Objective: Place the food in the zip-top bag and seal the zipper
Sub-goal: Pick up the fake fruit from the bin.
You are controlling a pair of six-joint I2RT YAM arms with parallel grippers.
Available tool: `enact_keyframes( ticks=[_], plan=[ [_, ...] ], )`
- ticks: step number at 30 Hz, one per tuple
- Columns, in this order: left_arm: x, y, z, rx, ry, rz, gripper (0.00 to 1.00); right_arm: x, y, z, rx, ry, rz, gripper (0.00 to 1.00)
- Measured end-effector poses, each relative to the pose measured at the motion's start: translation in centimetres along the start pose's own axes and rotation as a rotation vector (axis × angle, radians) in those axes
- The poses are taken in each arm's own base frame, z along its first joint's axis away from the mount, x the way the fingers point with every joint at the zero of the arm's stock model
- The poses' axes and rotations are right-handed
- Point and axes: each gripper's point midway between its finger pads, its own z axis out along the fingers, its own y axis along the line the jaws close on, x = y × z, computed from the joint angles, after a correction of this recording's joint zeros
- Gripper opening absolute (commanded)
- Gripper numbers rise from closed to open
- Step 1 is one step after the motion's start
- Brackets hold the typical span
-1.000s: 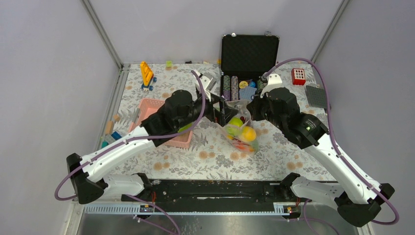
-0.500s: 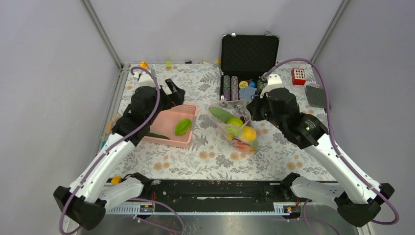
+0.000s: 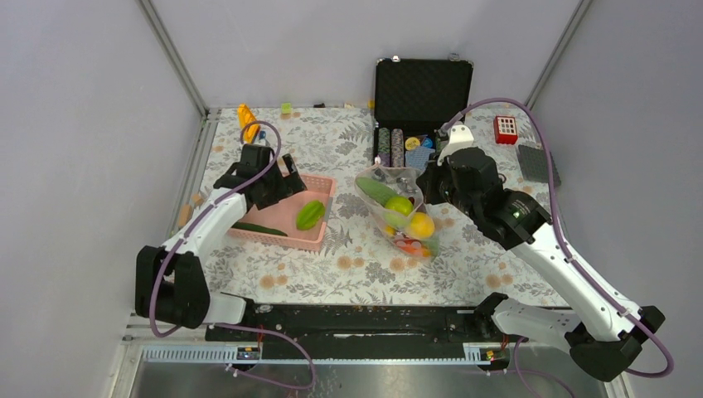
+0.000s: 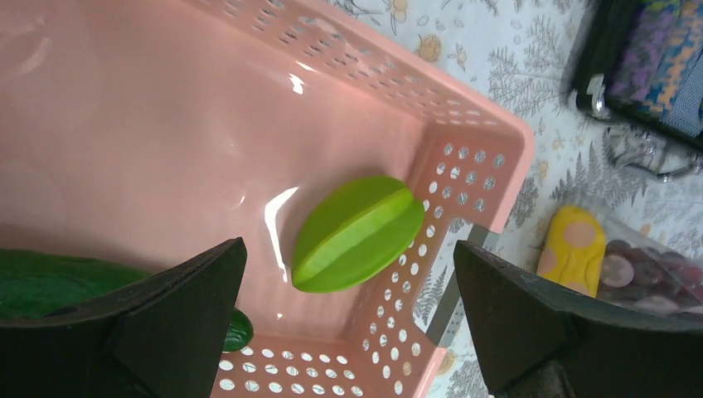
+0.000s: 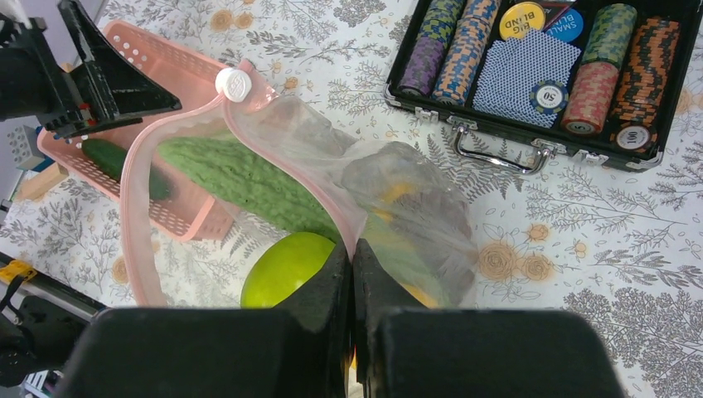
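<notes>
Left fingers (image 4: pixel 166 323) hang wide apart over the green ridged fruit (image 4: pixel 356 234) in the pink basket (image 4: pixel 489 141); they'd best straddle its narrow width squarely. Right fingers (image 5: pixel 332 323) are clamped on the rim of the zip-top bag (image 5: pixel 398 191), whose mouth gapes beside the basket.

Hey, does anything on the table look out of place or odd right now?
Only the zip-top bag: pinched at its rim by the right gripper, its mouth gapes, and the bumpy green cucumber reaches right up to the opening, where it could block the zipper.
</notes>
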Motion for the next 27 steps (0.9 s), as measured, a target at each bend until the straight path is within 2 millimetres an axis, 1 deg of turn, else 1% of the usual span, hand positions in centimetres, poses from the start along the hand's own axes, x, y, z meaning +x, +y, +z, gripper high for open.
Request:
enact_keyframes(
  ticks=[2, 5, 8, 14, 17, 20, 23, 27],
  plan=[
    [0.6, 0.1, 0.6, 0.016, 0.036, 0.018, 0.99, 0.0, 0.0, 0.0, 0.003, 0.000, 0.000, 0.01],
    [1.9, -0.5, 1.2, 0.093, 0.096, 0.111, 0.99, 0.1, -0.1, 0.2, 0.005, 0.004, -0.001, 0.01],
    [2.1, -0.8, 1.4, 0.138, 0.104, 0.215, 0.99, 0.3, -0.1, 0.5, 0.008, 0.014, -0.002, 0.01],
    [2.4, -1.2, 1.4, 0.192, 0.112, 0.303, 0.99, 0.5, -0.2, 0.7, 0.013, 0.023, -0.004, 0.01],
    [3.1, -0.8, 2.0, 0.186, 0.139, 0.310, 0.99, 0.6, -0.2, 0.8, 0.015, 0.028, -0.005, 0.01],
    [4.6, 0.6, 3.0, 0.140, 0.198, 0.299, 0.99, 0.6, -0.2, 0.9, 0.017, 0.031, -0.005, 0.01],
    [6.0, 1.6, 3.5, 0.108, 0.250, 0.296, 0.99, 0.7, -0.2, 1.0, 0.017, 0.033, -0.005, 0.01],
    [7.3, 1.5, 4.0, 0.094, 0.286, 0.321, 0.97, 0.7, -0.2, 1.1, 0.017, 0.036, -0.005, 0.01]
  ],
)
